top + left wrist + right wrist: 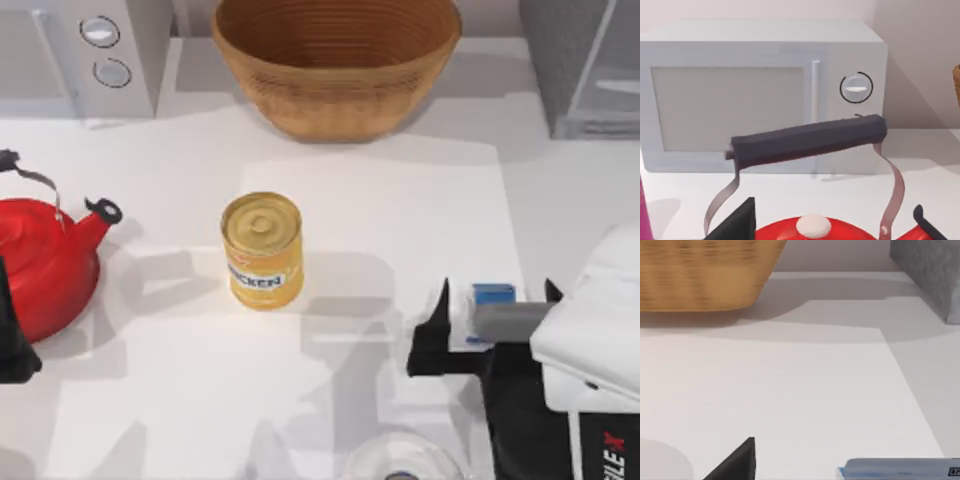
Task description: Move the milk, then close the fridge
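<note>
Top view: right gripper spread around milk near table right edge. Grasp step; next, pinch, lift toward fridge.

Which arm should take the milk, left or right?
Right. The right gripper already straddles the milk at the table's right side, with the fridge behind it. The left arm sits at the far left by the kettle, with the can in between.
</note>
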{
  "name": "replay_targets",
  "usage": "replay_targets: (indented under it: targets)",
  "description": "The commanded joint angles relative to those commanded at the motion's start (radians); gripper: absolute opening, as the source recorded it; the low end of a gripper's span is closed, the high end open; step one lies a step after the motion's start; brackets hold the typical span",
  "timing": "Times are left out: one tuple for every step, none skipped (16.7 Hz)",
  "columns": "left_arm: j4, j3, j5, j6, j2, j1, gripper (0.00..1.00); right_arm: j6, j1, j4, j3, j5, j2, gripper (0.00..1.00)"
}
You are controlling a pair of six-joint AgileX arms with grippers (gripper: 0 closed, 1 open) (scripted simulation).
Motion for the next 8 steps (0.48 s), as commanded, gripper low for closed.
replay_targets:
  targets:
    - [0.000,0.000,0.000,0.000,0.000,0.000,1.00,-0.002,-0.004,-0.006,0.012,-0.004,0.003,1.00]
    - [0.000,0.000,0.000,0.000,0.000,0.000,1.00,-0.003,-0.005,-0.008,0.016,-0.005,0.004,1.00]
    - [0.000,0.000,0.000,0.000,0.000,0.000,1.00,-0.003,-0.005,-0.008,0.016,-0.005,0.004,1.00]
    - [0.000,0.000,0.000,0.000,0.000,0.000,1.00,-0.003,-0.005,-0.008,0.016,-0.005,0.004,1.00]
    - [0.000,0.000,0.000,0.000,0.000,0.000,1.00,-0.003,-0.005,-0.008,0.016,-0.005,0.004,1.00]
    - [0.000,0.000,0.000,0.000,0.000,0.000,1.00,-0.003,-0.005,-0.008,0.016,-0.005,0.004,0.92]
    - [0.000,0.000,0.000,0.000,0.000,0.000,1.00,-0.003,-0.005,-0.008,0.016,-0.005,0.004,0.85]
    - [0.000,0.000,0.000,0.000,0.000,0.000,1.00,-0.003,-0.005,-0.008,0.016,-0.005,0.004,0.77]
